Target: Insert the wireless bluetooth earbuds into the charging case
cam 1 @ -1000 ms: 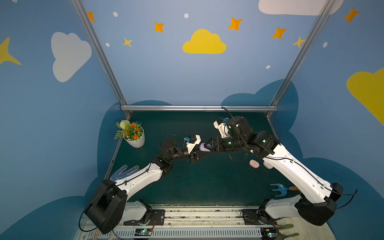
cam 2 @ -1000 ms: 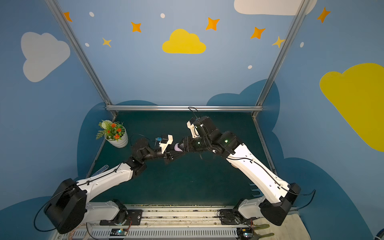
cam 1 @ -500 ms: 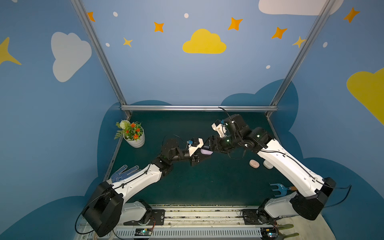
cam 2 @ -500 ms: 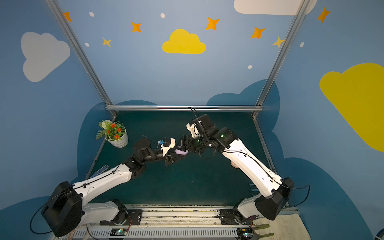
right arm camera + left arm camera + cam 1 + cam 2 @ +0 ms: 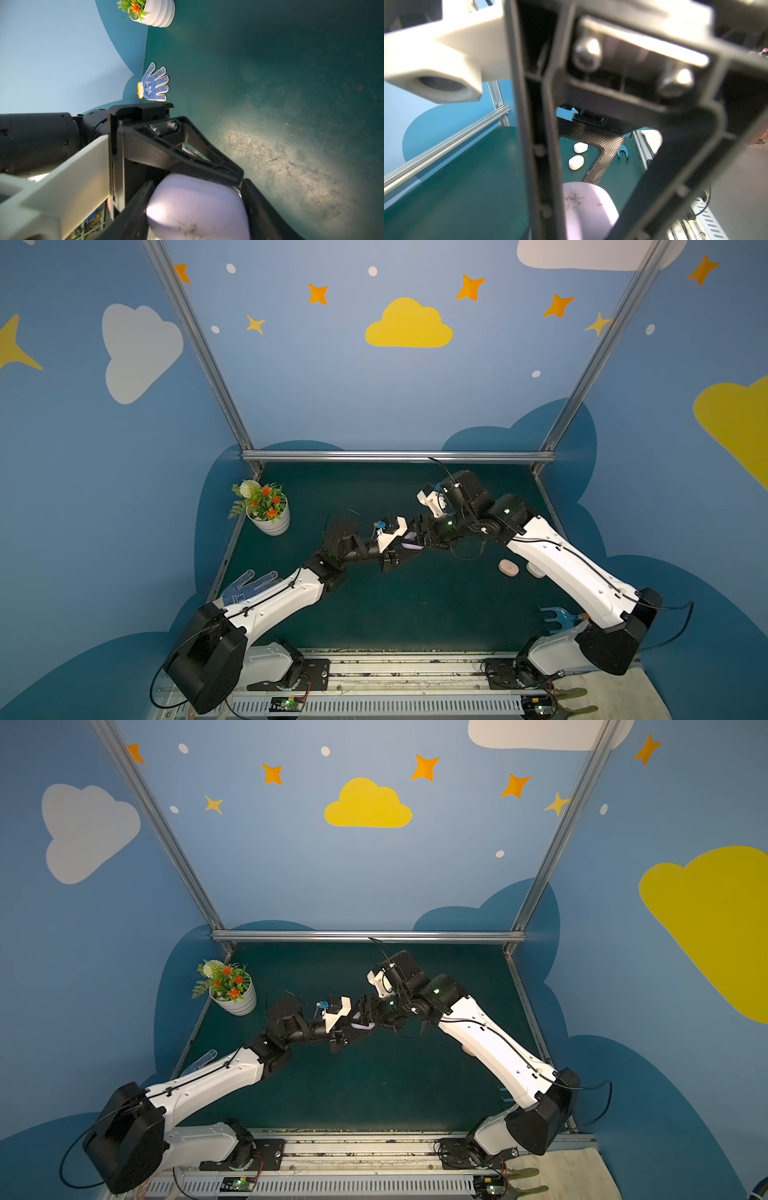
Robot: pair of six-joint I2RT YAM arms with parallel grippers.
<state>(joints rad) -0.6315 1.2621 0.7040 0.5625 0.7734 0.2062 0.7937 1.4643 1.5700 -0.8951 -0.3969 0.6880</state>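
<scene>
Note right hand drawn in closer to left hand than a second ago. See case hardly shifted, with less of it showing from above.

Find case held clear of desk, mid-span, between both hands. Record left hand as clamped fully down on it. Record right hand as part open, fingers set against both flanks of the shell. Read that as a second grip; cannot tell how firm.

Judge purpose: handover, left hand steadying case so right hand can take it. See no open seam, so take lid as shut.

Make out no loose buds in any view. Spot pink oval and white oval on desk beside right arm, well apart from both hands. Probably closed cases, going by shape.

Log case as lavender plastic, smooth, rounded like a pebble, with dark scuffs on the shell. Log fingers as black moulded plastic, open triangular frames, ribbed. Log desk as dark green mat, scratched, worn pale below the hands. Note knit glove, blue-dotted, flat at desk edge, and ribbed white pot well clear.
</scene>
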